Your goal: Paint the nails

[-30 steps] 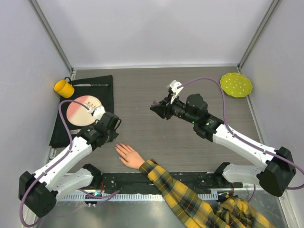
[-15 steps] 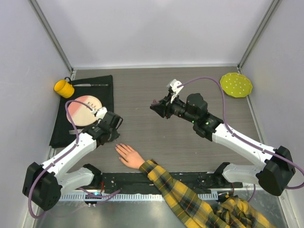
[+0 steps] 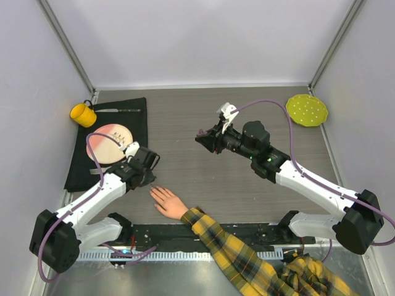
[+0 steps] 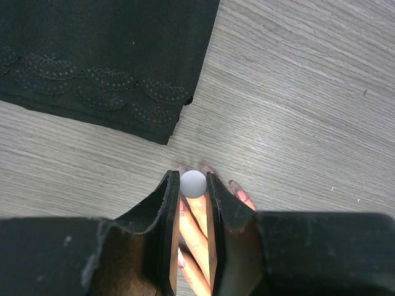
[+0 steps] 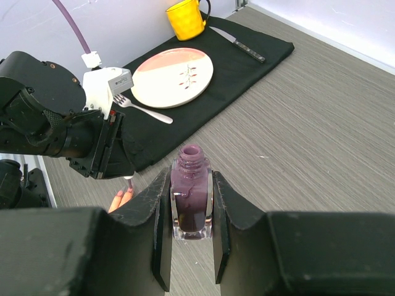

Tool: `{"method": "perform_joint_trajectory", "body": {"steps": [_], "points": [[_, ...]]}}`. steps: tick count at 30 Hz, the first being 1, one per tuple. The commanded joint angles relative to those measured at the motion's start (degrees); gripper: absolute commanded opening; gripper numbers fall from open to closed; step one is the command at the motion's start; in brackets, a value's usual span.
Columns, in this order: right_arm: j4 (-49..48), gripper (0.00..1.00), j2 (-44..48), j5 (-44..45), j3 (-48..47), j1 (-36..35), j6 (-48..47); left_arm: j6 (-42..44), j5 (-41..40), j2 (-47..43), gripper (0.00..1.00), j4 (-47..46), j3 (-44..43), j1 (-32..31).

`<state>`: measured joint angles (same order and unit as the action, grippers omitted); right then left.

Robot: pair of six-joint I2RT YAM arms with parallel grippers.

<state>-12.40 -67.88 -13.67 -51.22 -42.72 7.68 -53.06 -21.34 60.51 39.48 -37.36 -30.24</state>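
A pale hand (image 3: 168,202) with a yellow-black plaid sleeve (image 3: 234,253) lies flat near the table's front edge, fingers pointing left. My left gripper (image 3: 148,179) is directly above its fingertips, shut on the pale round brush cap (image 4: 193,184). The fingers (image 4: 197,217) show between the jaws. One nail (image 4: 241,195) beside the right jaw looks dark-tinted. My right gripper (image 3: 202,137) is shut on an open bottle of purple polish (image 5: 191,196), held above the table's middle. The right wrist view shows the thin brush (image 5: 130,183) reaching down to the fingertips (image 5: 121,198).
A black cloth (image 3: 117,123) at the left carries a pink-and-white plate (image 3: 106,143), a fork, a knife (image 3: 117,110) and a yellow mug (image 3: 82,114). A yellow-green dotted plate (image 3: 307,110) sits at the back right. Grey walls enclose the table.
My left gripper has lowered slightly toward the hand's fingertips. The right arm with the bottle has not moved.
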Motion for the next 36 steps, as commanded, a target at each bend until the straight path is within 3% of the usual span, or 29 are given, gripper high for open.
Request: {"method": "perform_joint_trajectory", "body": {"steps": [1, 36], "points": [[-3.8, 0.01, 1.1, -0.7, -2.0, 0.2, -0.6, -1.0, 0.2, -0.9, 0.0, -0.5, 0.2, 0.4], [-3.8, 0.01, 1.1, -1.0, -1.5, 0.4, -0.6, -1.8, -0.7, 1.4, 0.0, -0.1, 0.2, 0.4]]}}
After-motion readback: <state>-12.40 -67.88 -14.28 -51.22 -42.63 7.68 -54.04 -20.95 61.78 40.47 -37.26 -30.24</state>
